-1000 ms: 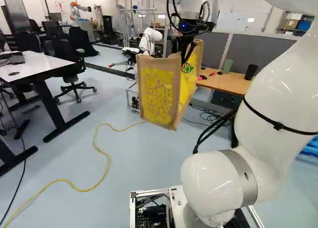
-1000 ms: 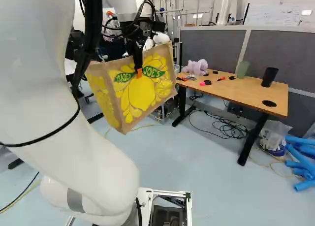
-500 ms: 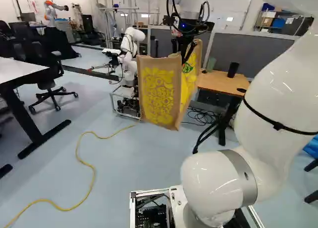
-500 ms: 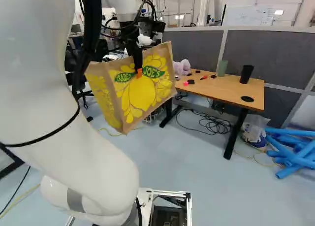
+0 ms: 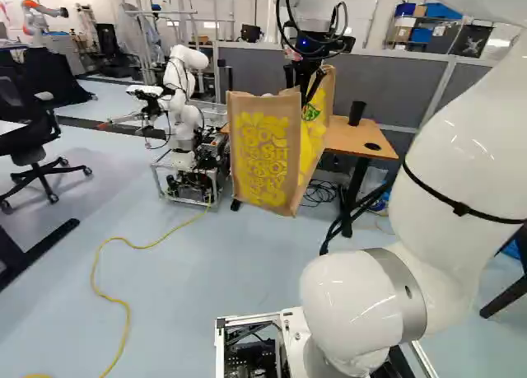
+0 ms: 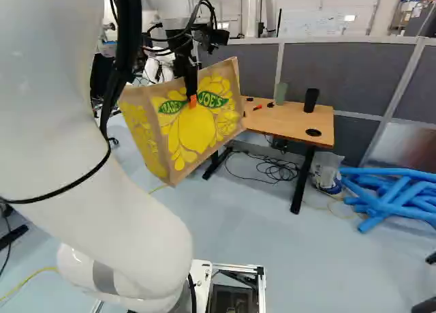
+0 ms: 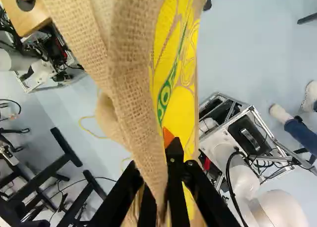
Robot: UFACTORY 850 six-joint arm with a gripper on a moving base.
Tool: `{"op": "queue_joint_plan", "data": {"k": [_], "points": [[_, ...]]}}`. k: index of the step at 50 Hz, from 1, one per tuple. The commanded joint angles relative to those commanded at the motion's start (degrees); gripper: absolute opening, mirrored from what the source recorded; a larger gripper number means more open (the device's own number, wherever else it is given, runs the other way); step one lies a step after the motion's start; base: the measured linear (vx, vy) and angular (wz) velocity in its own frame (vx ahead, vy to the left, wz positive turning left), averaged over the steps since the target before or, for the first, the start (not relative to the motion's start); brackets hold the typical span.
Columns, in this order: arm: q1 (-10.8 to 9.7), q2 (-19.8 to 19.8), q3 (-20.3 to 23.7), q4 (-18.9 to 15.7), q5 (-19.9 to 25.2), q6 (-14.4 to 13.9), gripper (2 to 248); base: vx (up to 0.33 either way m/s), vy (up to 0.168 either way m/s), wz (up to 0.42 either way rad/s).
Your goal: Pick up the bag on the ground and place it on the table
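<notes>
Well, the hand [image 6: 191,96] is pinching the yellow-printed bag [image 6: 194,132] near its upper edge — the bag is hanging left of centre in the right base view, while the tabletop [image 6: 289,122] is showing to its right, carrying a black cup [image 6: 310,100].

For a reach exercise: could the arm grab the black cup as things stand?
Probably not: its hand is closed on the bag, though the cup stands upright on the table.

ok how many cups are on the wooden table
2 near the table's back edge: a green cup and, right of it in the right base view, a black cup. The bag may hide more.
</notes>
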Motion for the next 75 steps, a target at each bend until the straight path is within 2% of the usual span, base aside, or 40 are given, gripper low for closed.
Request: {"op": "queue_joint_plan", "data": {"k": [10, 53, 75], "points": [[0.0, 0.0, 0.0, 0.0, 0.0, 0.0, 22, 0.138, -0.114, -0.165], [0.0, 0.0, 0.0, 0.0, 0.0, 0.0, 22, 0.132, -0.071, -0.002], [0.0, 0.0, 0.0, 0.0, 0.0, 0.0, 22, 0.139, -0.105, -0.201]]}}
